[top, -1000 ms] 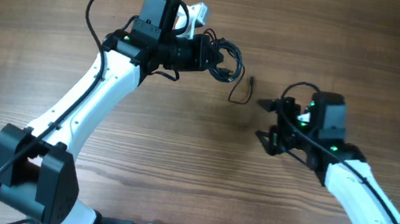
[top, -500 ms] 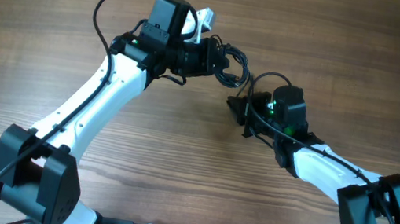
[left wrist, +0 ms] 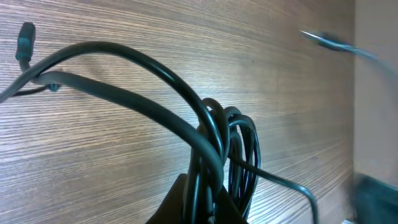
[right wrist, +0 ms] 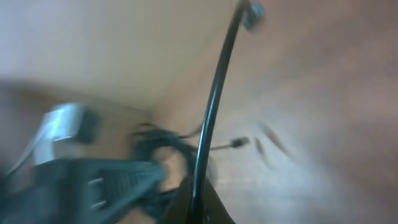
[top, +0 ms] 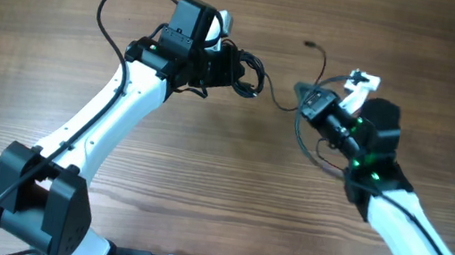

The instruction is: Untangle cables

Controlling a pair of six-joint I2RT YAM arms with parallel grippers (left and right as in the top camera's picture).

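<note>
— Where are the cables (top: 253, 77)?
— They are bunched in a small coil of black loops at the tip of the left gripper (top: 238, 69), over the far middle of the wooden worktop (top: 46, 10).
— Does that gripper have hold of them?
— Yes. In the left wrist view the cables (left wrist: 231, 146) rise straight out from between its dark fingers (left wrist: 181, 202), which are clamped together on the strands. One plug end (left wrist: 25, 38) sticks out at the upper left of that view.
— And the other arm?
— The right gripper (top: 306, 97) sits just to the right of the coil, apart from it. A single thin cord (top: 278, 104) sags across the gap from the coil to it.
— Is it gripping that cord?
— It looks so. The right wrist view is blurred, yet the cord (right wrist: 214, 106) comes up from between the closed fingers at the bottom edge and runs to a small plug tip (right wrist: 251, 12). From overhead, that free tail arcs away beyond the gripper and ends in the plug tip (top: 309, 44), farther across the worktop.
— Do the two grippers touch?
— No, they are apart, joined only by the cord.
</note>
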